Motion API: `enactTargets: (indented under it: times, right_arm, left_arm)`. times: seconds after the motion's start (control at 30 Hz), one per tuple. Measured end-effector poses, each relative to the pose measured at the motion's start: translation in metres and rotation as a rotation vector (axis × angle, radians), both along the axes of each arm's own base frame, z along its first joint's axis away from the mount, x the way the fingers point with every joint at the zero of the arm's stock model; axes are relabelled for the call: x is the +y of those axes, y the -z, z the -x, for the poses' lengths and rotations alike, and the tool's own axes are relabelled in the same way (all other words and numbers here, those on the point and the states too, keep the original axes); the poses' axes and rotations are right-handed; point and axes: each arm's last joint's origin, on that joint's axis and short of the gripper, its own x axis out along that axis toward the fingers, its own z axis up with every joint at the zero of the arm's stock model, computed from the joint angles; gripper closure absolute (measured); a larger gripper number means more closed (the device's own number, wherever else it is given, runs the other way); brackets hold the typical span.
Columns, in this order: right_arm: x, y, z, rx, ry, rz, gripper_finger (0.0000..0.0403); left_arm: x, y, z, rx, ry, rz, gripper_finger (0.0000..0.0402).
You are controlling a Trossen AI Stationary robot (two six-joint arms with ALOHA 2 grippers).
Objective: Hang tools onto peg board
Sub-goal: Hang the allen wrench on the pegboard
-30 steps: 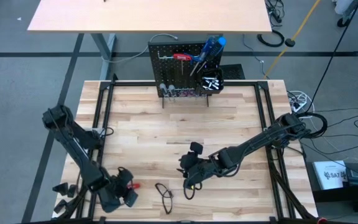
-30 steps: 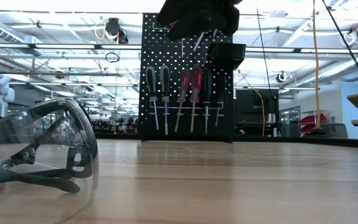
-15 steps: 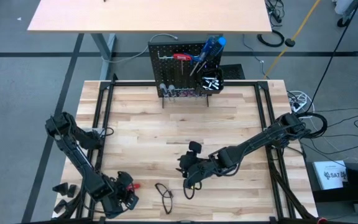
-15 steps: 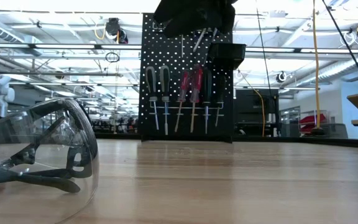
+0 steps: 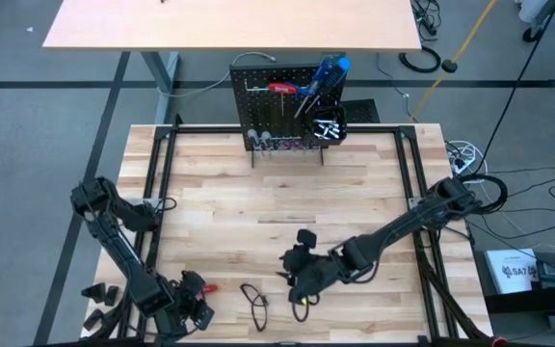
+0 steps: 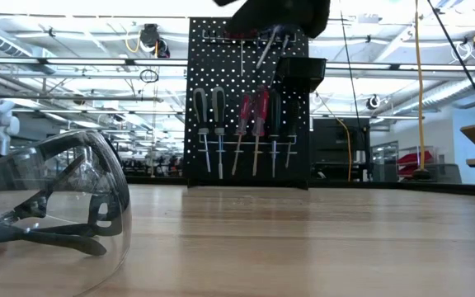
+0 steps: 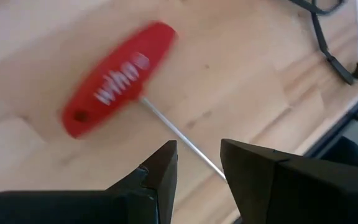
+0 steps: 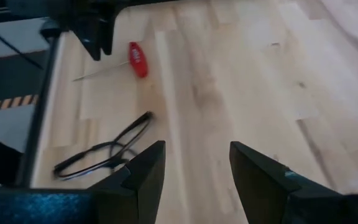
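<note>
Red-handled T-driver (image 7: 114, 78) lies flat on the bench (image 5: 287, 202) at its near left corner, its thin shaft running under my left pincer (image 7: 197, 165), whose fingers stand parted above it and hold nothing. My right pincer (image 8: 191, 165) hovers open and empty over the middle of the bench, near safety glasses (image 5: 254, 297) resting by the near edge. Far across the bench the peg board (image 6: 248, 107) stands upright, screwdrivers (image 6: 209, 128) already hanging in a row from its hooks
</note>
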Motion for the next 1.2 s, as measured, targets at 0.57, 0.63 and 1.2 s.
enactTargets:
  times: [0.57,0.63,1.2]
  right_arm:
    - [0.037,-0.001,0.021,-0.018,-0.057,-0.019,0.0231]
    - [0.038,-0.001,0.021,-0.016,-0.062,-0.019,0.0231]
    - [0.038,0.002,0.024,0.012,-0.072,0.006,0.0231]
  left_arm:
    - [-0.046,0.013,-0.015,0.065,-0.135,-0.098,0.0272]
    - [-0.046,0.018,-0.017,0.069,-0.142,-0.093,0.0272]
    - [-0.022,0.012,-0.025,0.195,-0.203,-0.183,0.0272]
